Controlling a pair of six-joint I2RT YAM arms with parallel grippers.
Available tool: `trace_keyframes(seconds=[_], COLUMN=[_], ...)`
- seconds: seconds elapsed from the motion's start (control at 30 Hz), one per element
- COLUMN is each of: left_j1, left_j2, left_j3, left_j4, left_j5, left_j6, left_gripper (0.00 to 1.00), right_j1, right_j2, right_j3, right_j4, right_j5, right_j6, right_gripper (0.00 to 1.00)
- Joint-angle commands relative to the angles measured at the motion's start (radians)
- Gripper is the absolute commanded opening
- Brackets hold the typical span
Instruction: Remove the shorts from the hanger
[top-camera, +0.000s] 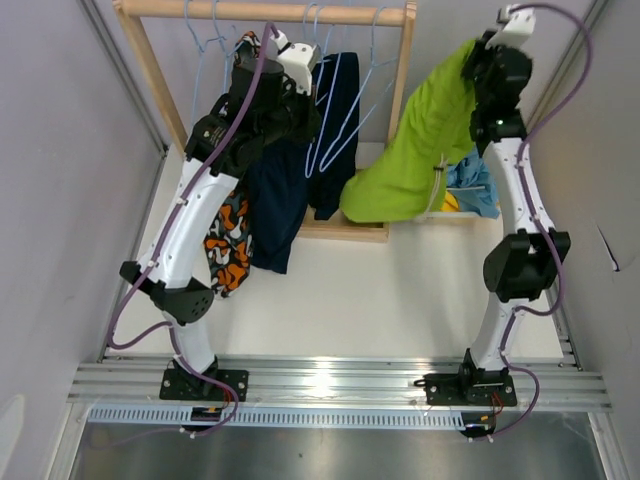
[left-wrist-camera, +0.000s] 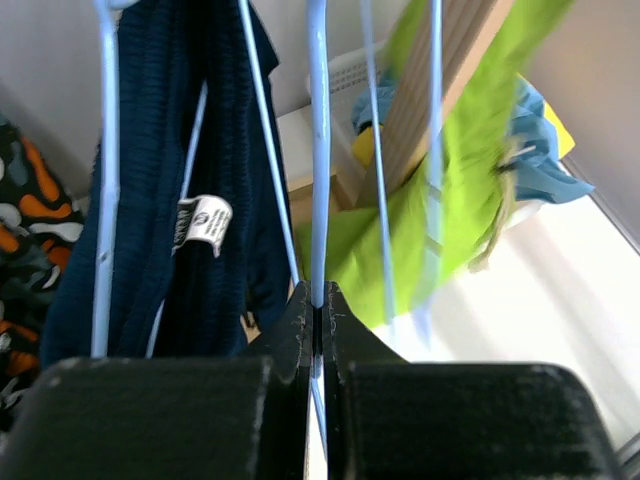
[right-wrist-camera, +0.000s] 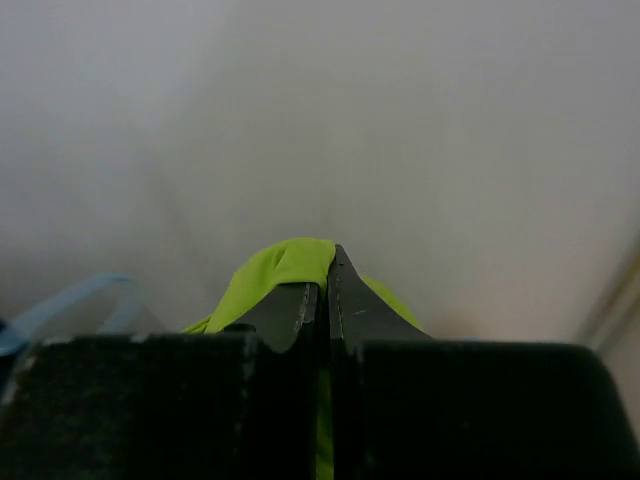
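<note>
Left gripper (left-wrist-camera: 318, 300): clamped on a hanger (left-wrist-camera: 318, 150) wire beside the navy shorts (left-wrist-camera: 150, 200). My right gripper (right-wrist-camera: 326, 275) pinches the lime shorts (right-wrist-camera: 280, 265), which hang right of the rack (top-camera: 403, 80). Risk: the trailing cloth snags there and pulls free of my thin pinch.

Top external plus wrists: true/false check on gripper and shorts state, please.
1. The right gripper is shut on the lime green shorts. True.
2. The left gripper is open. False: it is shut on a light blue hanger.
3. The navy shorts hang from the wooden rack. True.
4. The patterned shorts lie far right on the table. False: they hang on the left, beside the left arm.
</note>
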Motion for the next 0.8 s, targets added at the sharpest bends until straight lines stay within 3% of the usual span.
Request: trace_keyframes(seconds=[0.0,0.07,0.2,0.23,0.3,0.43,0.47,0.67,0.77], left_j1=[0.009,0.009,0.009,0.009,0.009,0.009,0.011,0.051,0.055], left_j2=[0.032,0.047,0.064,0.067,0.079,0.113,0.121,0.216,0.260], left_j3=[0.062,0.095,0.094,0.094,0.097,0.134,0.140,0.177,0.189], left_j4=[0.076,0.073,0.084,0.093,0.105,0.150,0.162,0.271,0.325], left_j5=[0.058,0.064,0.064,0.066,0.071,0.071,0.072,0.133,0.147], left_j6=[-0.007,-0.010,-0.011,-0.014,-0.025,-0.051,-0.053,-0.141,-0.163], left_gripper=[0.00,0.00,0.00,0.00,0.00,0.00,0.00,0.00,0.00], right_j1=[-0.009,-0.020,-0.043,-0.049,-0.054,-0.052,-0.046,0.064,0.158], right_j2=[0.053,0.124,0.232,0.243,0.226,0.064,0.016,-0.393,-0.583], right_j3=[-0.222,-0.234,-0.180,-0.148,-0.165,-0.383,-0.516,-1.021,-1.157], right_j4=[0.123,0.024,-0.235,-0.342,-0.414,-0.408,-0.388,-0.232,-0.185], right_j5=[0.242,0.353,0.433,0.436,0.455,0.404,0.375,0.317,0.334], right_j6=[0.030,0.092,0.223,0.255,0.358,0.485,0.501,0.579,0.576], right_gripper=[0.00,0.00,0.03,0.10,0.33,0.65,0.73,0.74,0.75])
